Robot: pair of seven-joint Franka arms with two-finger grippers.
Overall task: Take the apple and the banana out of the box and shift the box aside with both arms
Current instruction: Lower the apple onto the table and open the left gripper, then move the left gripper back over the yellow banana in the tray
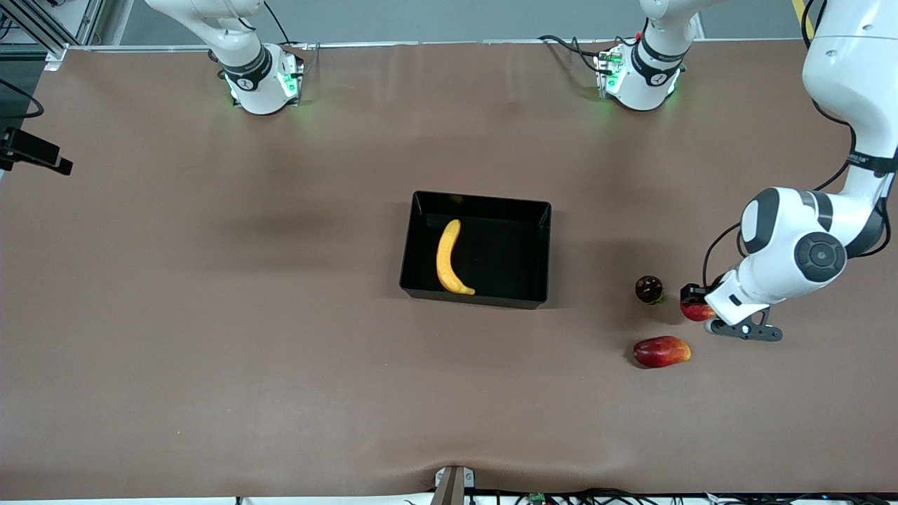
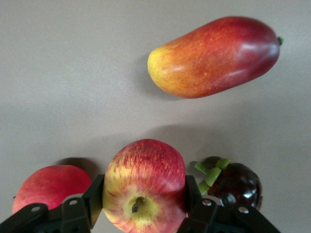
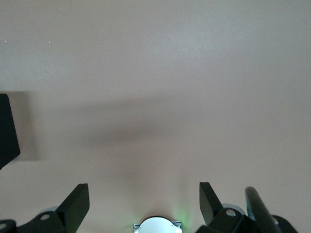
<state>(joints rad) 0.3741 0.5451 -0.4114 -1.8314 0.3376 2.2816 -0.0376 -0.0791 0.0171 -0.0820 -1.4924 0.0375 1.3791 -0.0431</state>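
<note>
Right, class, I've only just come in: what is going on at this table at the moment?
The left gripper is shut on the apple, low over the table at the left arm's end, among a dark round fruit, an oblong red-orange fruit and a plain red fruit. The banana lies in the box at mid-table. The right gripper waits open over bare tabletop.

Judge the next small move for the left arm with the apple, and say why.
Probably open the left gripper and lift away: it is shut on the apple, low beside the other fruit, outside the box. The banana is still inside; the right gripper waits open.
</note>
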